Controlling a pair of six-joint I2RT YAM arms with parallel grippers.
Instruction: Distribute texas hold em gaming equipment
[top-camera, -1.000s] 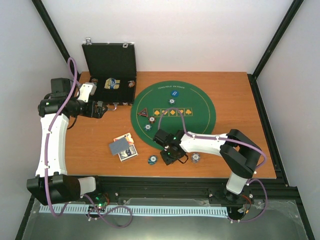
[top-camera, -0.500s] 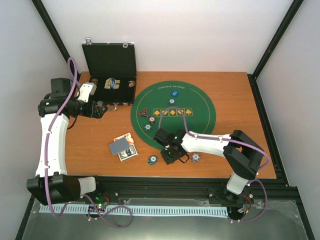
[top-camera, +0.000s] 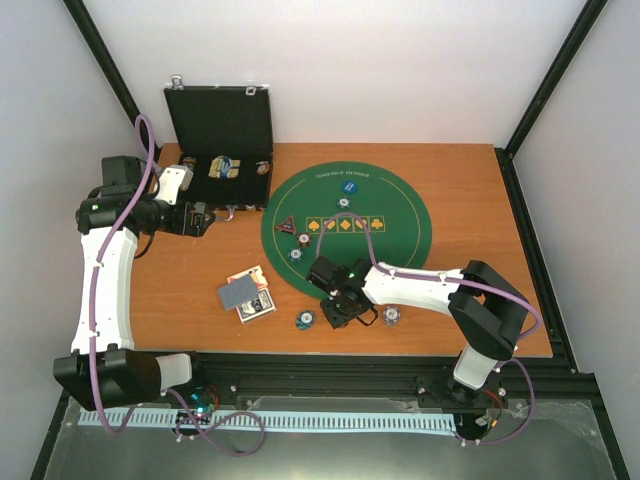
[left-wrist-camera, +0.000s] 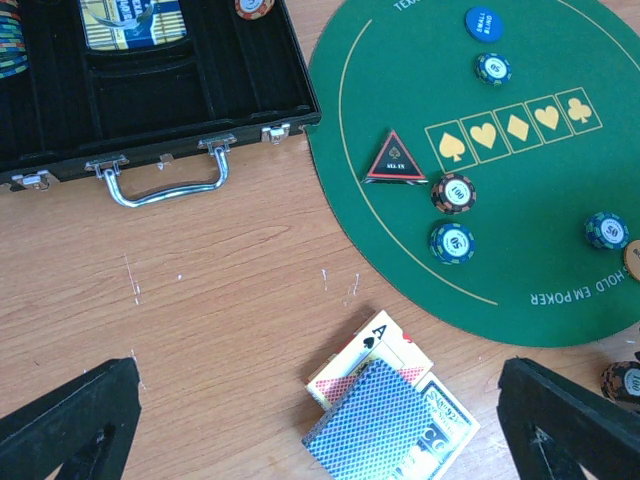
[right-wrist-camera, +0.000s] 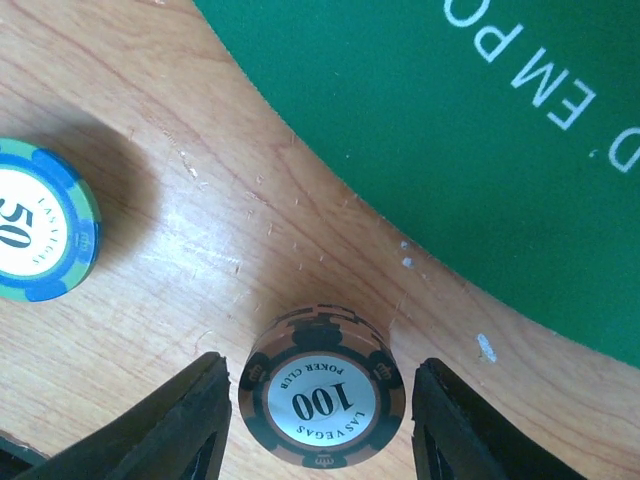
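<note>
Right gripper (right-wrist-camera: 322, 362) is low over the table (right-wrist-camera: 180, 300), jaws about half open, straddling a 100 chip (right-wrist-camera: 322, 400). A thin strip of wood shows on either side, so by the look nothing is held. The chip sits just off the mat (right-wrist-camera: 450, 150) edge. Step in hand, I judge: pick up this chip. Close evenly, stay centred, lift straight. It looks thick, maybe a small stack, so pinch low or the top may slide. A 50 chip (right-wrist-camera: 40, 235) lies apart to one side of the fingers, clear of the close. Beyond, on the mat, are more chips, a token (left-wrist-camera: 395, 160) and a blue disc (left-wrist-camera: 483, 22). Cards (left-wrist-camera: 385, 425) lie well off on bare wood. Left gripper (top-camera: 203, 218), wide open and empty, hovers by the case (left-wrist-camera: 160, 90), far from the work.
</note>
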